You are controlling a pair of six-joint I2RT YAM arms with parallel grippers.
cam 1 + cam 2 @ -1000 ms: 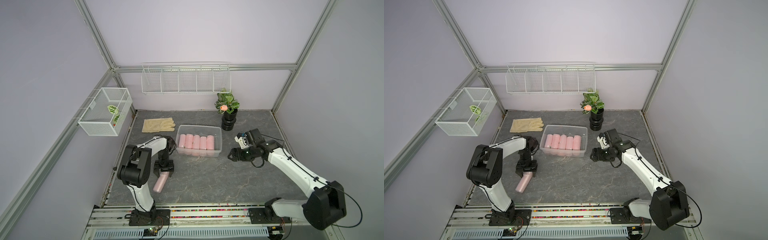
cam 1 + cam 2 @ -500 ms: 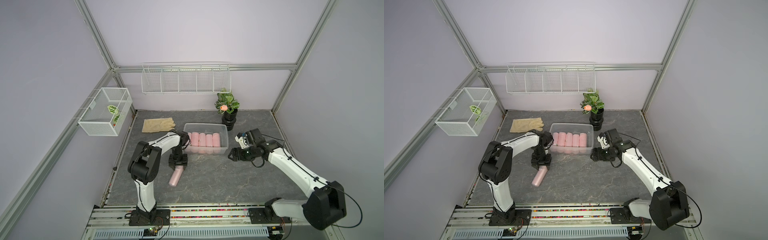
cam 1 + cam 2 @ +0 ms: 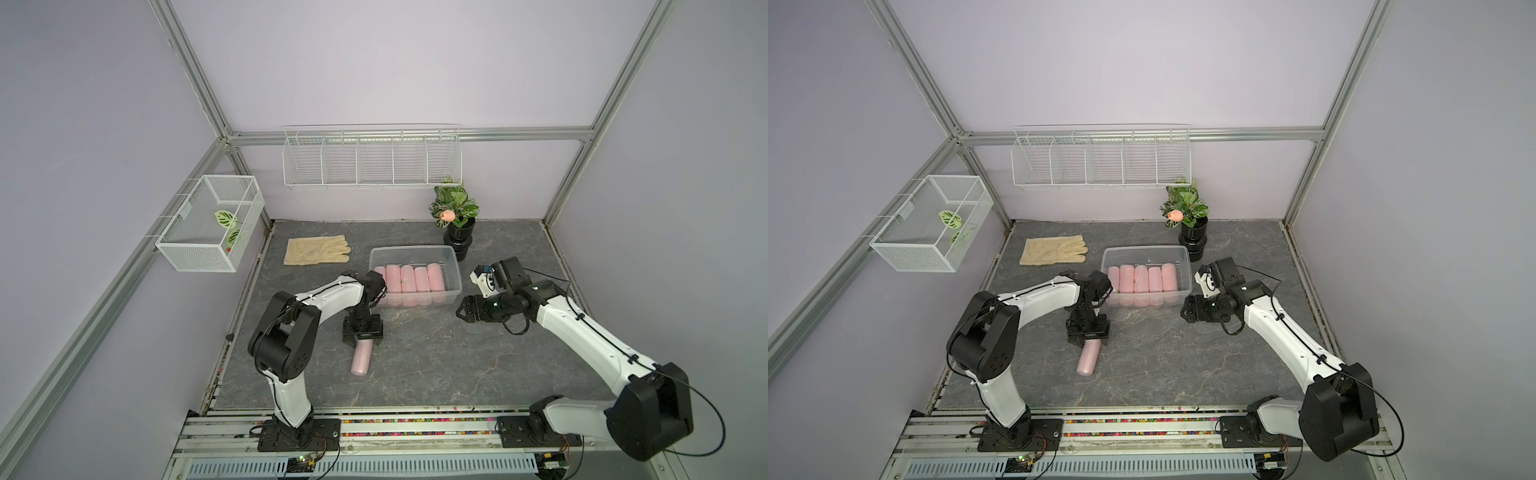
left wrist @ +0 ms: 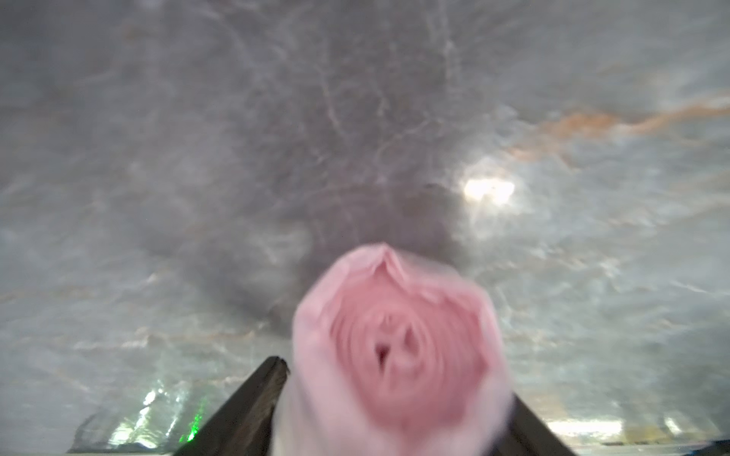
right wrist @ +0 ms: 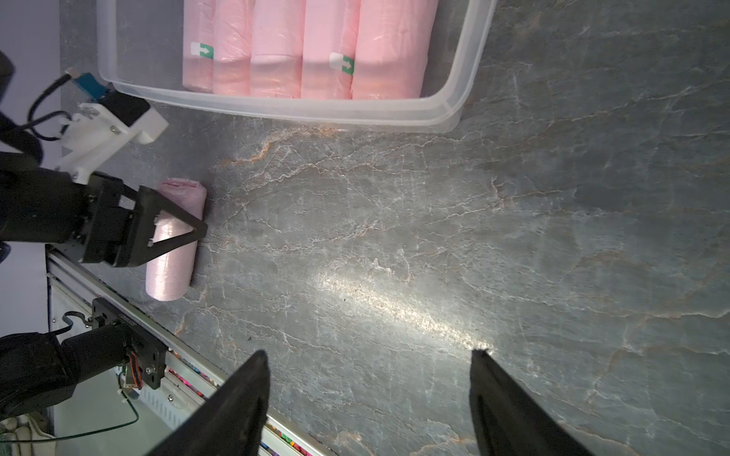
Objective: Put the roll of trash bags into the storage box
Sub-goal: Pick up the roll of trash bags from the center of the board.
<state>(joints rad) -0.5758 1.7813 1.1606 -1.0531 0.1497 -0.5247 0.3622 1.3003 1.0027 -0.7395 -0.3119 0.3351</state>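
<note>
Left pincer straddles the far end of the roll of trash bags; whether it pinches the roll or merely brackets it, I cannot tell. On the grey surface, the storage box sits far and right of that roll, with five pink rolls covering most of its floor. The roll of trash bags lies flat on the surface, outside the box. Right pincer hangs spread and empty, right of the box. Held so near one end, the roll could droop, catch the box's near wall and slip free.

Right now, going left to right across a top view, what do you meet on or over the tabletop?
Beige glove → loose roll of trash bags → storage box → right end effector.
</note>
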